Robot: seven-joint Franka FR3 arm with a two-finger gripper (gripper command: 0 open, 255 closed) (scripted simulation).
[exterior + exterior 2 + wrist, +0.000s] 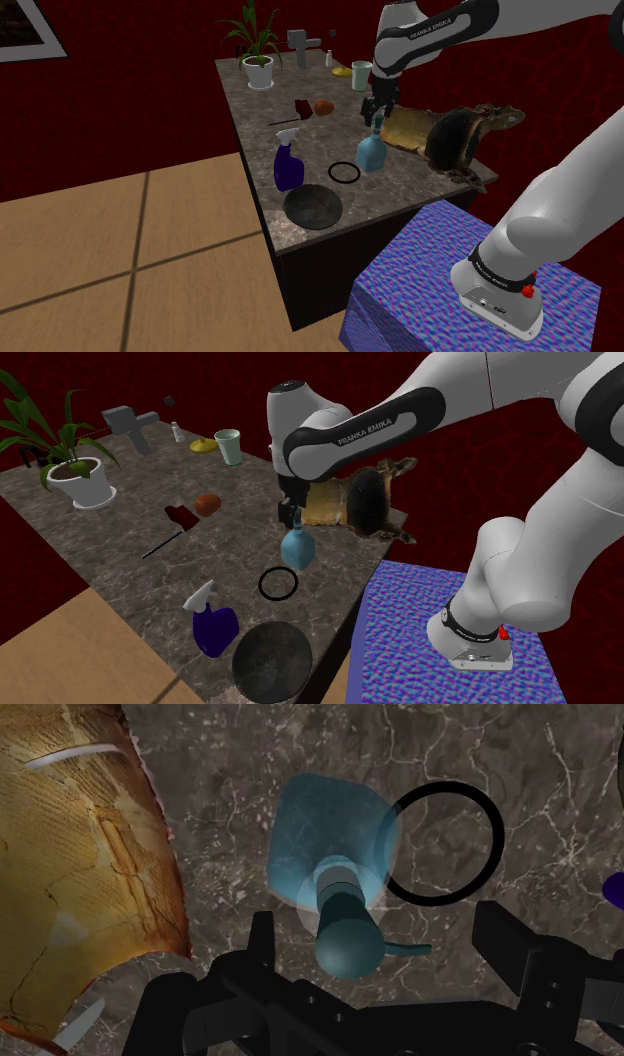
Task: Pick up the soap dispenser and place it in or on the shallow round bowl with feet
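My claw (380, 929) hangs open, fingers (262, 939) either side of the pump (347, 942), above the soap dispenser (371, 152), which stands upright near the surface's (258, 128) stand-side edge, just beside a black ring (497, 844). It looks light and slippery (probably tippy), so I'd grip the neck.

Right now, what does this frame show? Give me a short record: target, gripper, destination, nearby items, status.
target: light blue soap dispenser, upright on the stone-patterned counter
gripper: gripper open, just above the dispenser, one finger on each side of the pump head, not clasping it
destination: dark round bowl near the counter's edge, empty
nearby: black ring lying beside the dispenser; dark blue spray bottle next to the bowl
status: dispenser not yet lifted
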